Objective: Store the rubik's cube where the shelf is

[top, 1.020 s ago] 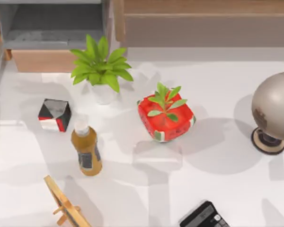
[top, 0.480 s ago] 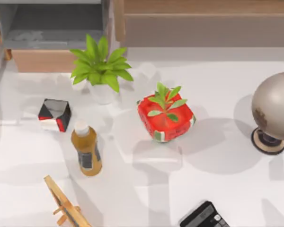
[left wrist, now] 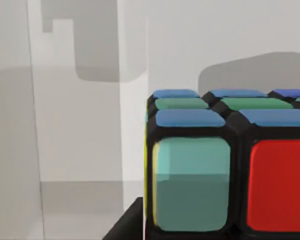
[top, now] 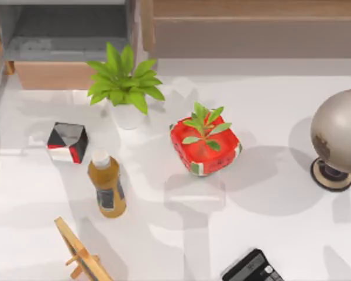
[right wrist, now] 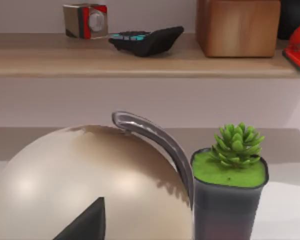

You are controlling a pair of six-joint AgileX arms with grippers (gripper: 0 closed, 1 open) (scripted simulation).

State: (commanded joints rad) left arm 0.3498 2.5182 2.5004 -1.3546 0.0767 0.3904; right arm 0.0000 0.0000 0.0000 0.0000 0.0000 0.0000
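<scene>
Cube riding close under your left wrist, shelf ahead at the back.

On the table nothing has shifted over the last second; only the soft shadows near the faceted box and bottle have slid, so you can judge an arm is travelling above. The rubik's cube sits tight against the left wrist camera, probably carried, though whether that pincer is clenched on it I cannot tell. The shelf runs along the far edge, right of the grey compartment.

The rubik's cube is running off the left wrist view's edge, perhaps half showing.
</scene>
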